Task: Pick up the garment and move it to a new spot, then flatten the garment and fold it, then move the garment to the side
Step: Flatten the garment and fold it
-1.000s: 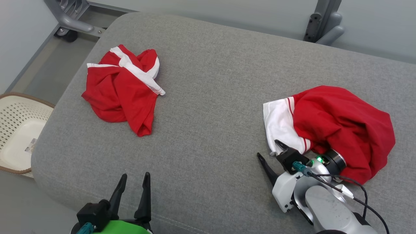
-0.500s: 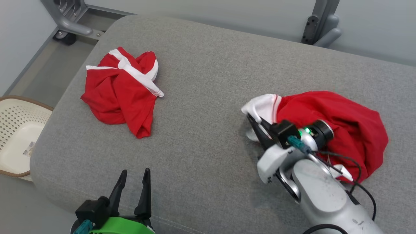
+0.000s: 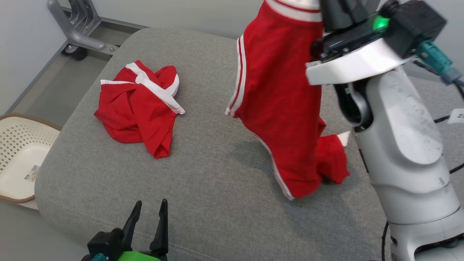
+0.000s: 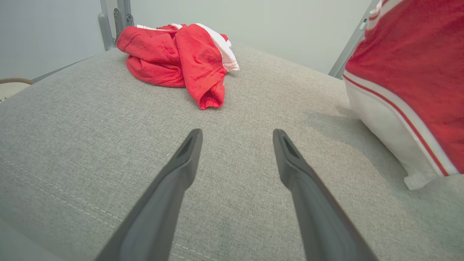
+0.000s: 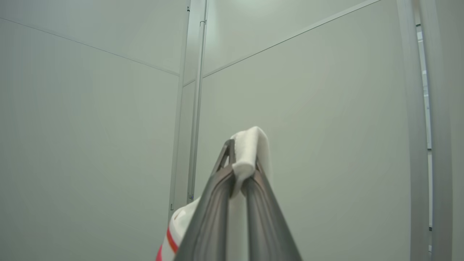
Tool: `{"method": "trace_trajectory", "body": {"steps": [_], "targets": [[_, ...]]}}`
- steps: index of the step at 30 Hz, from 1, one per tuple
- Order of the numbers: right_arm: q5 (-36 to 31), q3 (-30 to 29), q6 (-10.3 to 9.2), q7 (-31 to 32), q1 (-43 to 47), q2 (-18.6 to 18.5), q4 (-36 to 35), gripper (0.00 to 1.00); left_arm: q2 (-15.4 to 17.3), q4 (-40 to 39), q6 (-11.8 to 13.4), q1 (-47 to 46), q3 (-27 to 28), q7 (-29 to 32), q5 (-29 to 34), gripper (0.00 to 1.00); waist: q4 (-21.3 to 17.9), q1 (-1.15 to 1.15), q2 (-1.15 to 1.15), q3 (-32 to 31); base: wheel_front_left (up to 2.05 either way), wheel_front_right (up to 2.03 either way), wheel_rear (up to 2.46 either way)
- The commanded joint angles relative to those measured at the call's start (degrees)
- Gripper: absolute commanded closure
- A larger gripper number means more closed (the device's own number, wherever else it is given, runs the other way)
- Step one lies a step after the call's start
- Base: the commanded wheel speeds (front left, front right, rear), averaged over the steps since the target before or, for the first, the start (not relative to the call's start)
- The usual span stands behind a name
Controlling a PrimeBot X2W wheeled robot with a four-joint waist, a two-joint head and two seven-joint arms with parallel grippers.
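The garment [image 3: 282,108] is red with white stripes and hangs stretched from the top of the head view, its lower end still touching the grey cushion [image 3: 203,181]. My right gripper [image 5: 243,159] is shut on a white fold of it, raised high in front of the pale wall. Its pale forearm [image 3: 398,137] stands to the right of the hanging cloth. In the left wrist view the garment [image 4: 409,72] hangs at the right. My left gripper [image 3: 148,208] is low at the cushion's near edge, open and holding nothing [image 4: 237,136].
A second red and white garment [image 3: 137,108] lies crumpled on the cushion's far left [image 4: 181,54]. A cream perforated basket [image 3: 14,123] stands on the floor to the left. A grey metal frame [image 3: 76,29] is behind the cushion.
My right gripper closed on the garment's white edge and rose steeply, lifting most of the cloth off the cushion and toward the middle. The left gripper stayed put.
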Motion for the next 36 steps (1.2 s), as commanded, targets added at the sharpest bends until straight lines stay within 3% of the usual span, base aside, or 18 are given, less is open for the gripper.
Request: {"method": "trace_trajectory", "body": {"steps": [1, 6, 12, 18, 19, 20, 21, 22, 30, 36], "targets": [[-1.1, -3.5, -0.06, -0.2, 0.8, -0.3, -0.5, 1.0, 0.2, 0.1, 0.1, 0.9, 0.6, 0.0, 0.7, 0.0, -0.8, 0.0, 0.0, -0.5, 0.0, 0.0, 0.0], [-5.6, -13.6, -0.06, -0.2, 6.8, -1.5, 2.9, 1.0, 0.2, -0.1, 0.1, 1.1, 0.1, 0.0, 0.4, 0.0, -3.3, 0.0, 0.0, -1.1, 0.0, 0.0, 0.0], [-9.2, -22.1, -0.06, -0.2, 18.9, -5.2, 12.1, 1.0, 0.2, -0.5, 0.1, 0.0, -1.4, 0.0, 0.2, 0.0, -6.2, 0.0, 0.0, -1.4, 0.0, 0.0, 0.0], [-10.3, -28.0, -0.06, -0.2, 28.8, -5.0, 16.6, 1.0, 0.2, -0.6, 0.1, -0.3, -2.2, 0.0, 0.9, 0.0, -8.9, 0.0, 0.0, -1.3, 0.0, 0.0, 0.0], [-9.9, -28.4, -0.06, -0.2, 29.7, -4.7, 17.1, 0.84, 0.2, -0.5, 0.1, -0.1, -2.2, 0.0, 0.9, 0.0, -9.5, 0.0, 0.0, -1.4, 0.0, 0.0, 0.0], [-9.9, -28.4, -0.06, -0.2, 29.7, -4.7, 17.1, 0.84, 0.2, -0.5, 0.1, -0.1, -2.2, 0.0, 0.9, 0.0, -9.5, 0.0, 0.0, -1.4, 0.0, 0.0, 0.0], [-9.7, -28.5, -0.06, -0.2, 30.5, -4.3, 17.5, 0.08, 0.2, -0.4, 0.1, 0.1, -2.2, 0.0, 1.0, 0.0, -10.1, 0.0, 0.0, -1.6, 0.0, 0.0, 0.0], [-9.6, -28.7, -0.06, -0.2, 30.9, -4.1, 17.6, 0.0, 0.2, -0.3, 0.1, 0.2, -2.4, 0.0, 1.1, 0.0, -10.7, 0.0, 0.0, -1.7, 0.0, 0.0, 0.0], [-9.1, -27.4, -0.06, -0.2, 33.2, -2.6, 15.5, 0.0, 0.2, 0.2, 0.1, 1.0, -2.5, 0.0, 1.0, 0.0, -14.4, 0.0, 0.0, -4.2, 0.0, 0.0, 0.0], [-7.0, -20.0, -0.06, -0.2, 35.6, -1.5, 12.5, 0.0, 0.2, 0.2, 0.1, 2.0, -1.7, 0.0, 0.9, 0.0, -16.2, 0.0, 0.0, -5.8, 0.0, 0.0, 0.0]]}}
